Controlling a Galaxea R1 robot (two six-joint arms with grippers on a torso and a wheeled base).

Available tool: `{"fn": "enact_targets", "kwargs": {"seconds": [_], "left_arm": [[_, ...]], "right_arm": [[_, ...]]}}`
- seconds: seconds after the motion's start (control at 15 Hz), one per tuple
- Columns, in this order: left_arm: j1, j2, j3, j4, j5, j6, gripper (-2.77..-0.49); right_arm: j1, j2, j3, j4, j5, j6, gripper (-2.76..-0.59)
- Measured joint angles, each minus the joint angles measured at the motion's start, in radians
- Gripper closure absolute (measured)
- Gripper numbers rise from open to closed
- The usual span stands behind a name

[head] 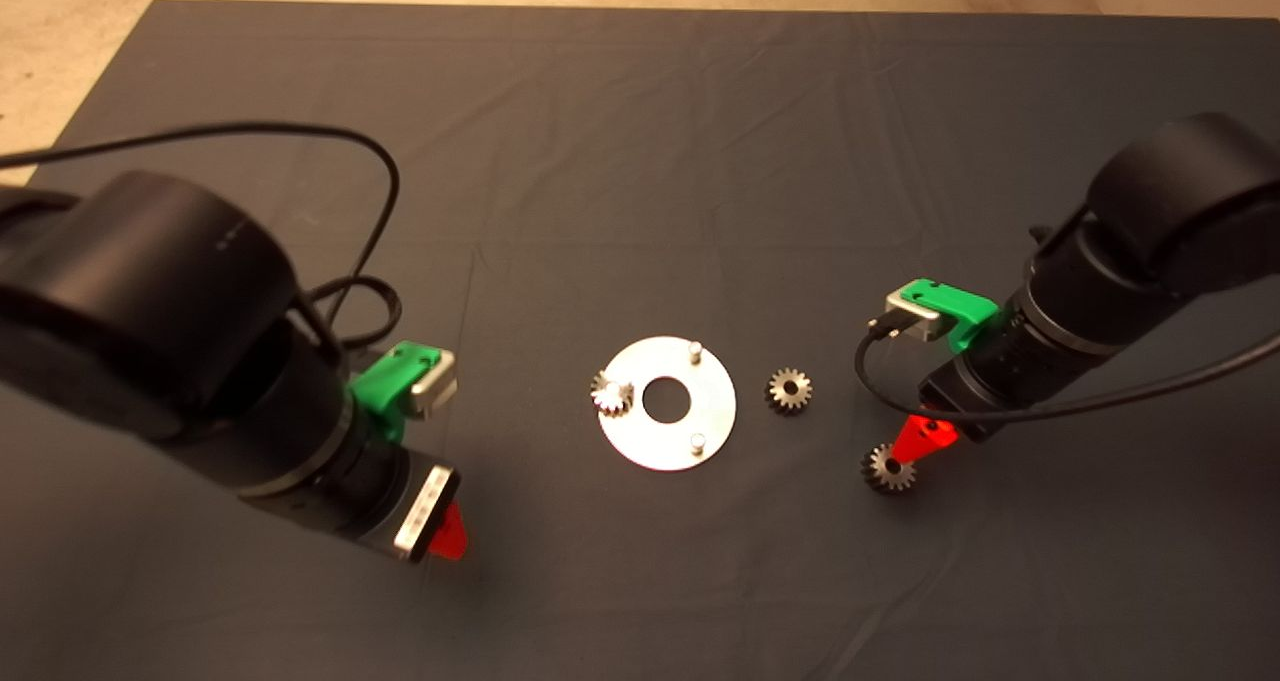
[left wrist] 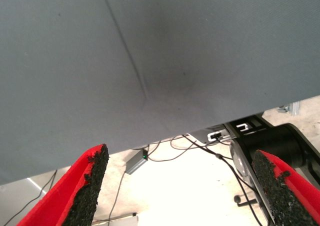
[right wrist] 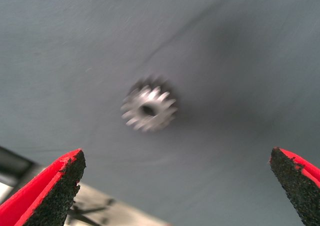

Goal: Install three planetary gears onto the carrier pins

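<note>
Centrally on the dark mat [head: 640, 161] lies the flat, shiny round disc [head: 667, 441] with its large middle hole, and three short silver carrier pins stand up from it. One small grey-silver gear [head: 611, 394], with pointed teeth, sits on the pin at the disc's left edge, tilted a little rather than lying flat. The far pin [head: 694, 349] and the near pin [head: 699, 443] are both bare. A second gear [head: 789, 390] lies flat on the mat just right of the disc, apart from it. A third gear [head: 888, 468] lies farther right and nearer the front edge, directly below the right tool [head: 915, 451]; in the right wrist view this gear [right wrist: 149, 109] shows between the two red fingers [right wrist: 47, 191], which are spread wide and touch nothing. The left tool [head: 447, 536] hangs over the mat at the lower left, well apart from the disc, its fingers [left wrist: 82, 188] also spread wide with nothing between them. Creases run across the mat's cloth. Beyond the worktop's edge, the left wrist view shows a pale floor [left wrist: 175, 191] with loose cables and part of a black machine base.
</note>
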Motion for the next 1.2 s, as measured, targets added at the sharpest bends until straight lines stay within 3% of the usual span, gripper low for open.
{"fn": "enact_targets", "kwargs": {"seconds": [0.2,0.33,0.4,0.53,0.8,1.2], "left_arm": [[-0.007,-0.062,0.051,-0.029,0.007,-0.005,-2.04],[-0.007,-0.097,0.073,-0.05,0.006,-0.012,-2.04],[-0.008,-0.116,0.077,-0.05,0.006,-0.015,-2.04],[-0.008,-0.145,0.08,-0.057,0.007,-0.019,-2.04],[-0.008,-0.16,0.088,-0.063,0.007,-0.024,-2.04],[-0.008,-0.167,0.088,-0.065,0.007,-0.025,-2.04]], "right_arm": [[0.001,0.057,-0.124,-0.003,-0.001,-0.176,-2.75],[0.0,0.109,-0.211,-0.011,0.01,-0.271,-2.75],[0.0,0.118,-0.243,-0.021,0.009,-0.297,-2.75],[0.0,0.135,-0.278,-0.034,0.0,-0.342,-2.75],[0.0,0.175,-0.283,-0.035,0.009,-0.421,-2.75],[0.0,0.187,-0.236,-0.041,0.006,-0.458,-2.75]]}}
